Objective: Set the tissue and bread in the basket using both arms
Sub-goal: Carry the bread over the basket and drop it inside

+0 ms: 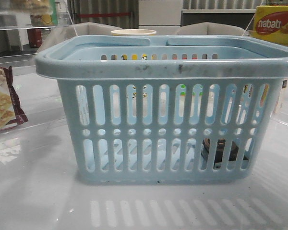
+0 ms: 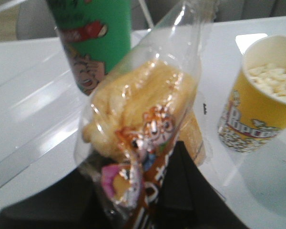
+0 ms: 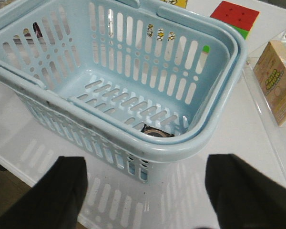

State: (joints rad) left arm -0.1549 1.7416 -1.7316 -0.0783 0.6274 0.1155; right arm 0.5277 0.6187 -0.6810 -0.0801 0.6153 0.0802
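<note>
Blue basket (image 3: 133, 86) holds tissue (image 3: 155, 132) | left claw (image 2: 148, 200) grips bread (image 2: 143, 109), popcorn cup (image 2: 257, 95) beside | right claw (image 3: 145, 191) wide

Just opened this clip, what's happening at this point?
The left gripper is shut on the bread, a clear bag of golden bread, holding it above the table between a green can and a popcorn cup; it is not in the basket yet. A small dark pack, apparently the tissue, already lies in a corner of the basket. The right gripper is open and empty, hovering beside the basket.
</note>
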